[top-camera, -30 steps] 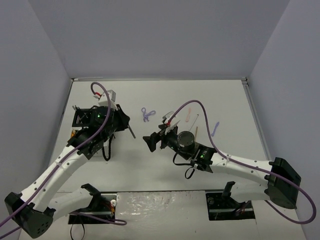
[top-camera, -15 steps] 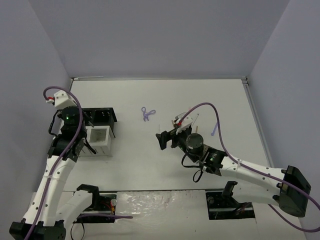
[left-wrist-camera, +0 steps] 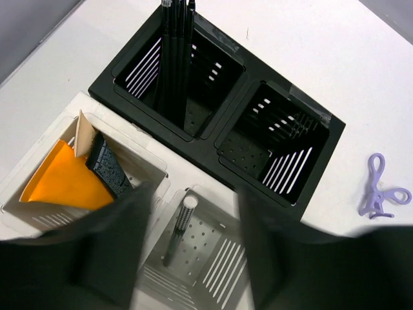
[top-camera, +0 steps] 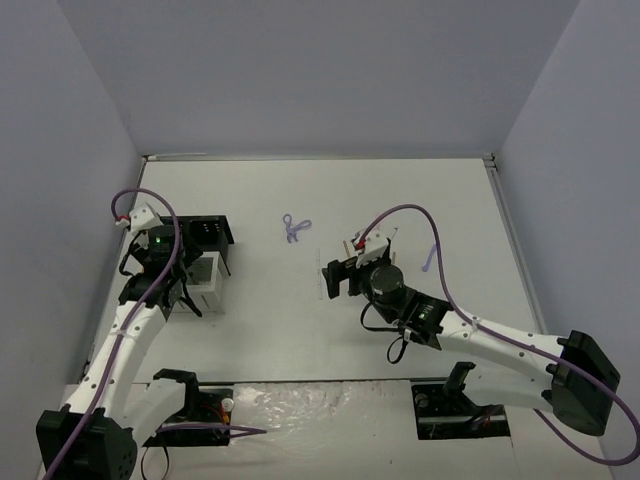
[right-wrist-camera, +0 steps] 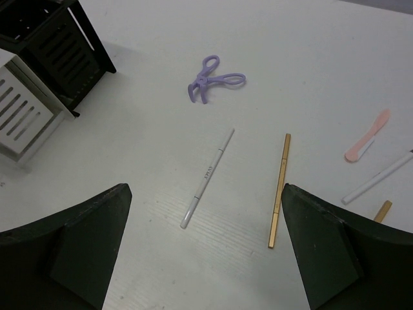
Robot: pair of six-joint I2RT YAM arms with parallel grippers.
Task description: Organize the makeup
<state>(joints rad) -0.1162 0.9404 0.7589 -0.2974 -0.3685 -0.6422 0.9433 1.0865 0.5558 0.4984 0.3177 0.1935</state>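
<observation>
My left gripper (left-wrist-camera: 193, 201) hovers open over the organizer box (left-wrist-camera: 213, 129), its blurred fingers apart above the near white compartment. A dark pencil with a white cap (left-wrist-camera: 175, 237) leans loose inside that compartment. Black pencils (left-wrist-camera: 175, 58) stand in a black compartment; an orange tube (left-wrist-camera: 61, 184) and a tan stick sit in the other white one. My right gripper (right-wrist-camera: 205, 194) is wide open well above the table, straddling a white pencil (right-wrist-camera: 208, 176) and a gold stick (right-wrist-camera: 279, 190). The purple scissor-like tool (right-wrist-camera: 213, 81) lies beyond them.
A pink tool (right-wrist-camera: 368, 135), another white pencil (right-wrist-camera: 381, 177) and a tan stick end (right-wrist-camera: 382, 210) lie right of my right gripper (top-camera: 333, 278). A lilac tool (top-camera: 431, 258) lies farther right. The organizer (top-camera: 205, 255) stands at the table's left, below my left gripper (top-camera: 190, 285).
My left arm swung from mid-table to the organizer with a dark pencil and opened; the pencil now rests in the white compartment. My right gripper shifted right over the white pencil.
</observation>
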